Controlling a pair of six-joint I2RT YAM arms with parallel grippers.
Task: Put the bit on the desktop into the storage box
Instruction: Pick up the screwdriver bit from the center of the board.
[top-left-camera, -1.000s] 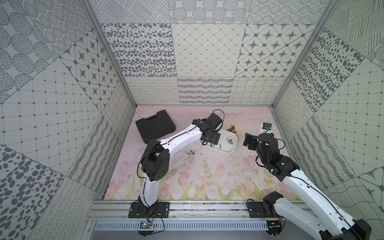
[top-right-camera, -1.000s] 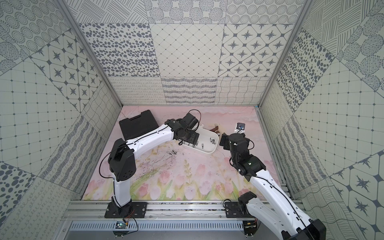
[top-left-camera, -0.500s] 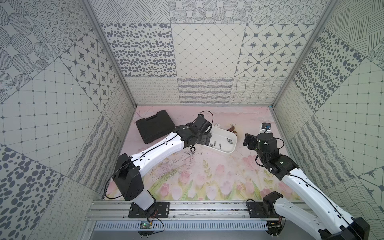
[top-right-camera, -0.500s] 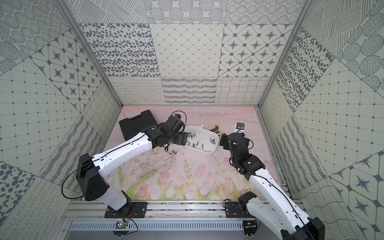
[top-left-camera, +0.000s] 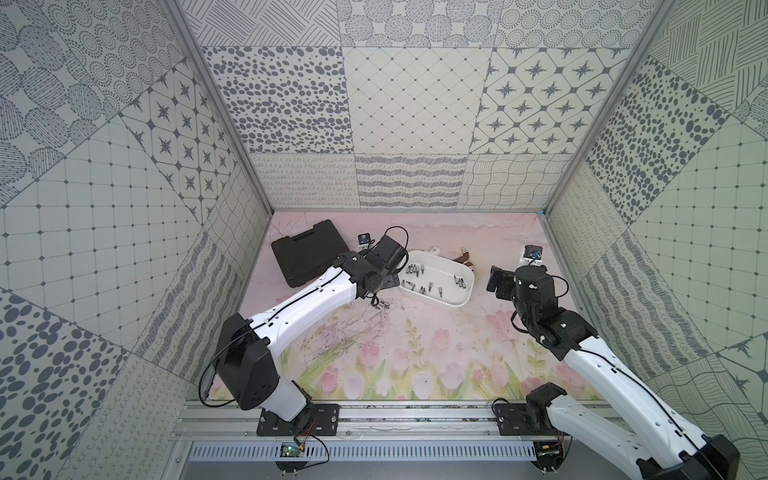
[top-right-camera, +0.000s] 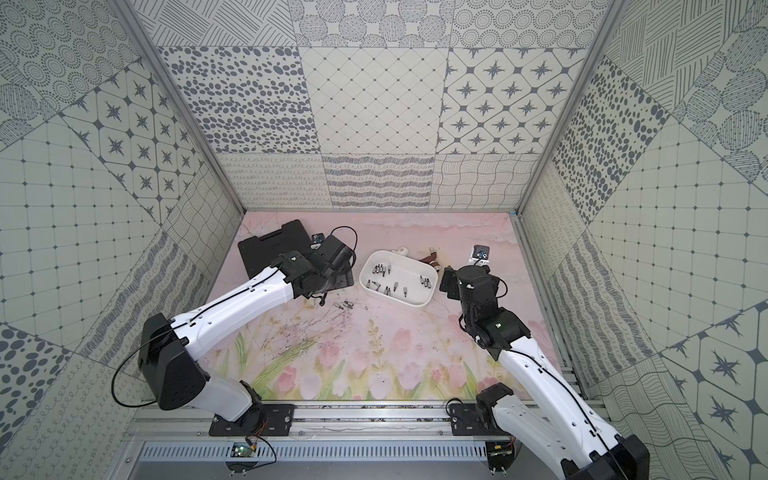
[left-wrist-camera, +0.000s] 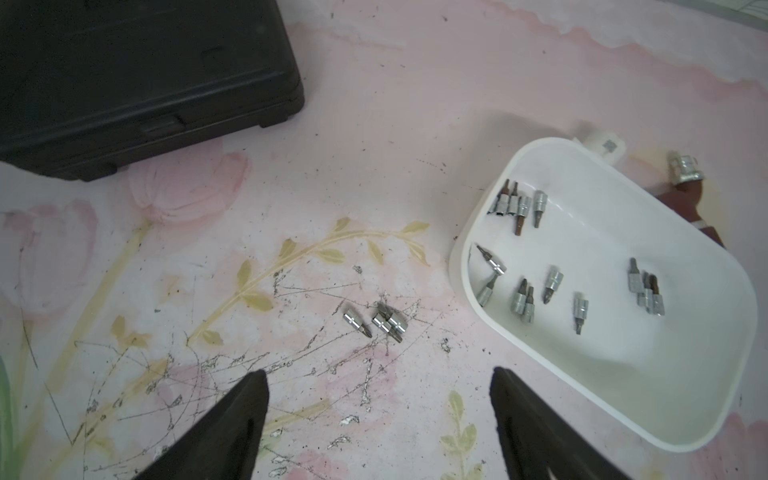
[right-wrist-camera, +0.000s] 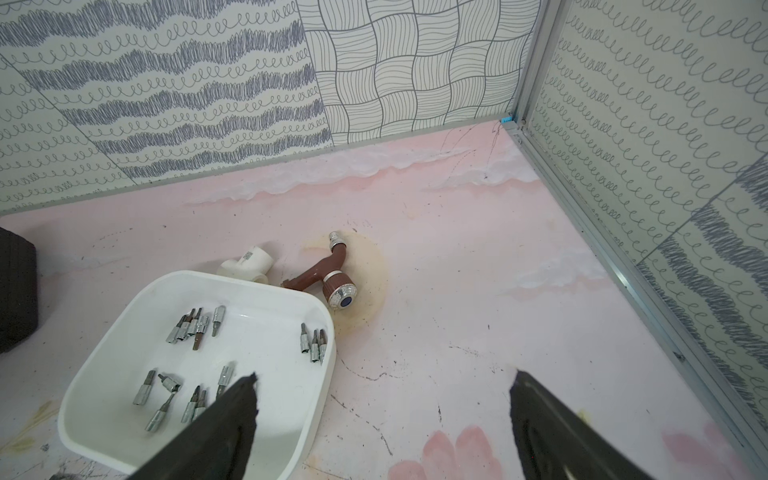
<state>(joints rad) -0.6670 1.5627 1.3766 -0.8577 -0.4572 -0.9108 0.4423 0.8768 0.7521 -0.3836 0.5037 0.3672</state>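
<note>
Three small silver bits (left-wrist-camera: 384, 322) lie close together on the scratched tulip-print desktop (top-left-camera: 415, 353), just left of the white storage box (left-wrist-camera: 457, 266); in both top views they show as dark specks (top-left-camera: 380, 305) (top-right-camera: 344, 306). Several bits lie inside the storage box (top-left-camera: 440, 302). My left gripper (left-wrist-camera: 378, 372) hangs open and empty over the desktop, a little short of the loose bits. My right gripper (right-wrist-camera: 384, 374) is open and empty at the box's right end (right-wrist-camera: 124, 307), one finger over its rim.
A shut black tool case (top-left-camera: 309, 257) lies at the back left, close to my left wrist. Behind the box lie a white pipe elbow (right-wrist-camera: 249, 264) and a brown tap (right-wrist-camera: 328, 274). Patterned walls enclose the desktop on three sides.
My left arm has drawn back leftward from over the storage box, and its gripper now hangs over the desktop near the loose bits. The right arm has stayed put.
</note>
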